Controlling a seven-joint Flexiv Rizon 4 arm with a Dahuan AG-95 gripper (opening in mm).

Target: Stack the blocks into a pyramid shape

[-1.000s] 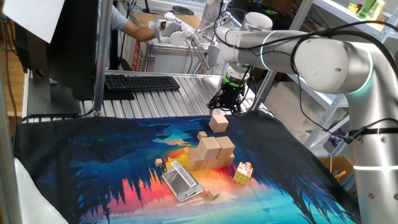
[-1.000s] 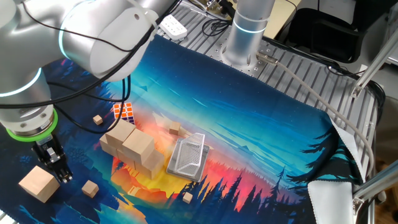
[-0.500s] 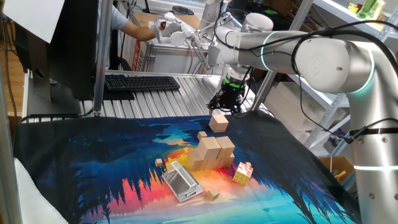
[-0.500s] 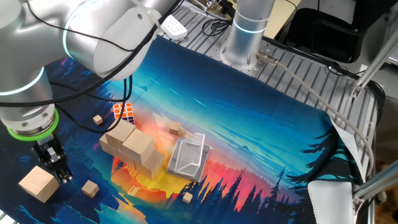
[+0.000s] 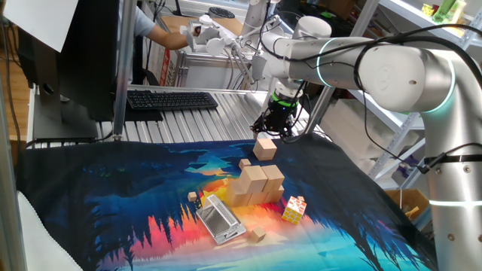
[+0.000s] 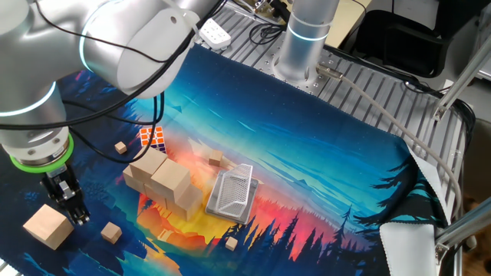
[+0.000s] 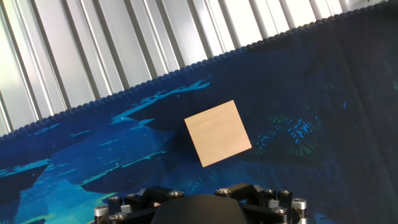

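One loose tan block (image 5: 264,147) lies on the far part of the printed cloth, apart from the others. It fills the middle of the hand view (image 7: 217,133) and shows at the near left corner of the other fixed view (image 6: 47,226). My gripper (image 5: 276,126) (image 6: 66,205) hangs just above and beside that block, open and holding nothing; it touches no block. Several more blocks (image 5: 256,184) (image 6: 163,181) sit packed together mid-cloth, some resting on top of others. My fingertips show at the bottom edge of the hand view.
A multicoloured puzzle cube (image 5: 294,209) (image 6: 153,138) and a ribbed metal piece (image 5: 221,219) (image 6: 232,193) lie by the cluster. Tiny wooden cubes (image 5: 245,162) (image 6: 111,232) are scattered about. Ribbed metal tabletop (image 7: 93,50) and a keyboard (image 5: 172,99) lie beyond the cloth's edge.
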